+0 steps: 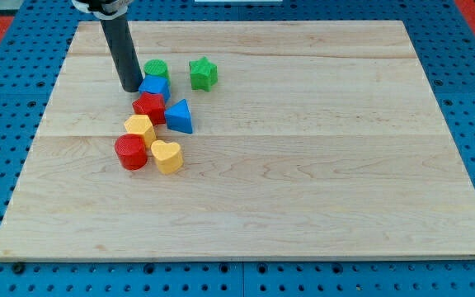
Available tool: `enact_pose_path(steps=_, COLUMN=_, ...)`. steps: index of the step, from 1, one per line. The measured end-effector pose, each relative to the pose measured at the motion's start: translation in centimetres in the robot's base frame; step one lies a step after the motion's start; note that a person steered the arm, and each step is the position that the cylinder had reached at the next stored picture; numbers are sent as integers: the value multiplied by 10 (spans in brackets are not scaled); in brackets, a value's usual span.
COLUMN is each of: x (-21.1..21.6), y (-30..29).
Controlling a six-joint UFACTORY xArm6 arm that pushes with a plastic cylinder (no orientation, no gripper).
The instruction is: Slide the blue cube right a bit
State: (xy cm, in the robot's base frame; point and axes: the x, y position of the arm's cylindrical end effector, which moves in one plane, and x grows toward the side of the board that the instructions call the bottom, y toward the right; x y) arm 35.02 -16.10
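The blue cube (155,87) sits on the wooden board (303,165) at the upper left, in a cluster of blocks. My tip (131,87) rests on the board just left of the blue cube, touching or nearly touching its left side. A green cylinder (156,69) stands right behind the cube. A red block (149,107) presses against the cube's lower edge. A blue triangular block (179,116) lies to the lower right of the cube.
A green star block (204,73) stands to the right of the cube. A yellow block (140,128), a red cylinder (130,153) and a yellow heart (166,156) lie below the cluster. Blue pegboard (7,124) surrounds the board.
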Motion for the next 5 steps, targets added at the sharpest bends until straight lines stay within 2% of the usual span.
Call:
enact_pose_path(steps=3, x=2, y=10)
enact_pose_path(steps=4, x=28, y=-16)
enact_pose_path(steps=5, x=97, y=-22)
